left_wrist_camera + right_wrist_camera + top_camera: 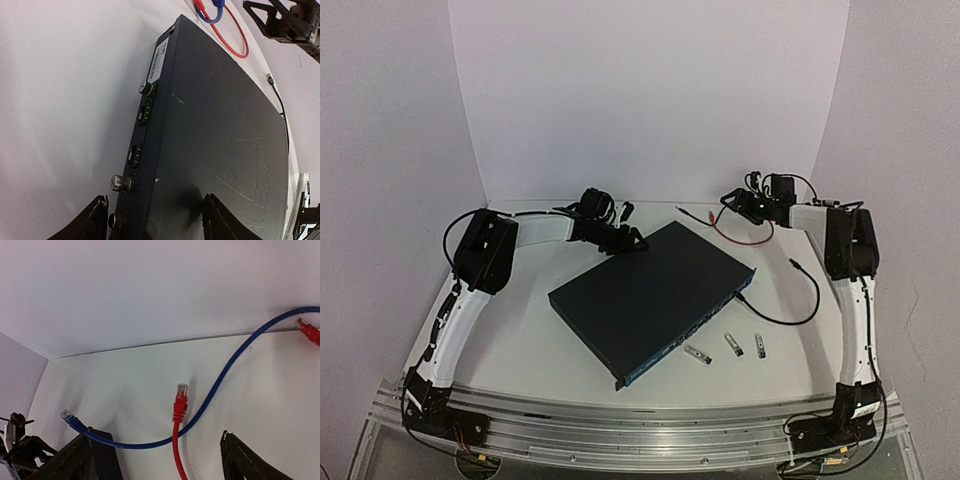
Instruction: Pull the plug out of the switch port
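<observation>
While left claw [155, 198] sits part open at the switch [655, 295] and right claw [155, 436] gapes empty, yanking a possibly latched black cable [817, 290] could drag it.

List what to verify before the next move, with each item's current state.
1. Left gripper part open around the switch's rear corner: ok.
2. Right gripper open, holding nothing: ok.
3. Red plug lying loose, out of any port: ok.
4. Blue plug lying loose: ok.
5. Black cable unplugged at the switch's end: cannot tell.
</observation>
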Motion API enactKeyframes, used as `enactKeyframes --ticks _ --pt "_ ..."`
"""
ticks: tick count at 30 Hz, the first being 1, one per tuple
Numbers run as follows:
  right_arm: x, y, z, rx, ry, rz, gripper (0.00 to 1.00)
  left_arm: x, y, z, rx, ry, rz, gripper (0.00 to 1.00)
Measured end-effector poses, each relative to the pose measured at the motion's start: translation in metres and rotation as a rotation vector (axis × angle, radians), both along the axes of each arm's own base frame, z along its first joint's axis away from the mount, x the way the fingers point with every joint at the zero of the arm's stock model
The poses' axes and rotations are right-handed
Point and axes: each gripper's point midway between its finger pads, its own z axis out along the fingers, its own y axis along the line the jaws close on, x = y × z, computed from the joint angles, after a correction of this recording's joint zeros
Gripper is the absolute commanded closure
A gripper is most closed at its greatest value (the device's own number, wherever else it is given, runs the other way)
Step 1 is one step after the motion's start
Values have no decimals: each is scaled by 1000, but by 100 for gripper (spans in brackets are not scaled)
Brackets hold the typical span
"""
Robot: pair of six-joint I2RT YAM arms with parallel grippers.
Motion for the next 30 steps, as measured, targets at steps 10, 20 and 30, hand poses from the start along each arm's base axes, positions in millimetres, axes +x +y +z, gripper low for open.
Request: enactKeyframes --ticks 10,20,30 --pt "-146 -18 36 22 210 -11 10 0 0 0 -3 -13 2 37" --pt "-265 -9 -30 217 562 91 9 0 0 0 -5 -17 0 37" --pt "-291 5 -49 272 620 207 12 0 0 0 -9 -19 -2 37"
